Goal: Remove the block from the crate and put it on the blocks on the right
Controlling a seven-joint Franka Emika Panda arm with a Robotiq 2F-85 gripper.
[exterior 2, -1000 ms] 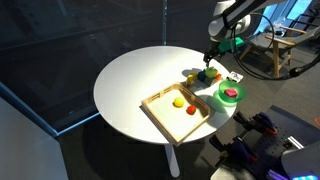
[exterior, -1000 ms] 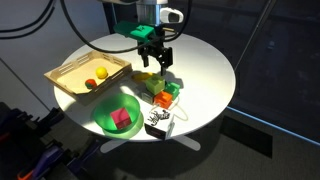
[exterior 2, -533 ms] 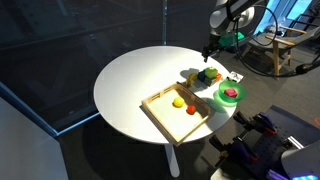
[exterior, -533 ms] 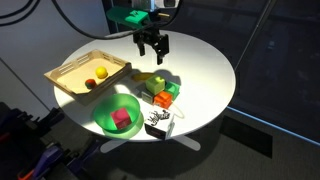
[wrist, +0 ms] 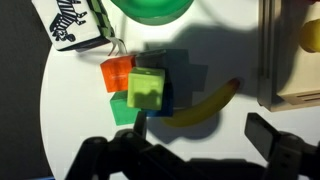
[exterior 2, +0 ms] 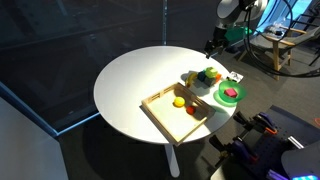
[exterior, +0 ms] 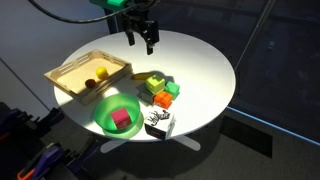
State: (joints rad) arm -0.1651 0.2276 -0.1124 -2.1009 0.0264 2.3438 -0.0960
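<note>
The lime block (wrist: 147,90) sits on top of the blocks (exterior: 157,92), a tight cluster with an orange cube (wrist: 117,73) and a green one; in both exterior views it caps the pile (exterior 2: 203,76). The crate (exterior: 75,72) of light wood stands apart from the pile and holds a small yellow thing (exterior: 101,71) and a small red thing (exterior: 89,83). My gripper (exterior: 141,33) hangs open and empty well above the table, behind the blocks. In the wrist view its dark fingers (wrist: 275,135) frame the banana and table below the pile.
A yellow banana (wrist: 200,105) lies against the blocks. A green bowl (exterior: 105,120) with a pink cube (exterior: 121,118) and a black-and-white patterned box (exterior: 160,123) stand near the round white table's (exterior: 205,60) front edge. The crate's wall (wrist: 290,90) shows at the wrist view's right.
My open gripper has risen from just above the blocks and drawn back toward the far side of the table. The lime block stays on the pile.
</note>
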